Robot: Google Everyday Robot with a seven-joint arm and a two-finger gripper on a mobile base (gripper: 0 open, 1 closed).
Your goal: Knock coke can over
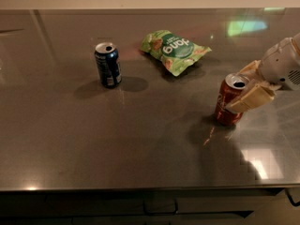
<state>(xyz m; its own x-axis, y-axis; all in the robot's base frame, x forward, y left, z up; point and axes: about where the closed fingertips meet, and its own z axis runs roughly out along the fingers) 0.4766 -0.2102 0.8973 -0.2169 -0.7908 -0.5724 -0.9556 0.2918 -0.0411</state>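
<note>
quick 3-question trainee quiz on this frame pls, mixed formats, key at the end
1. True or false: the coke can is lying on its side.
2. Which thing stands toward the left of the table? A) the dark blue can B) the coke can C) a mug
3. Fill in: the gripper comes at the coke can from the ___ side of the view.

Key
1. False: it stands on its base, not yet knocked over.
2. A
3. right
</note>
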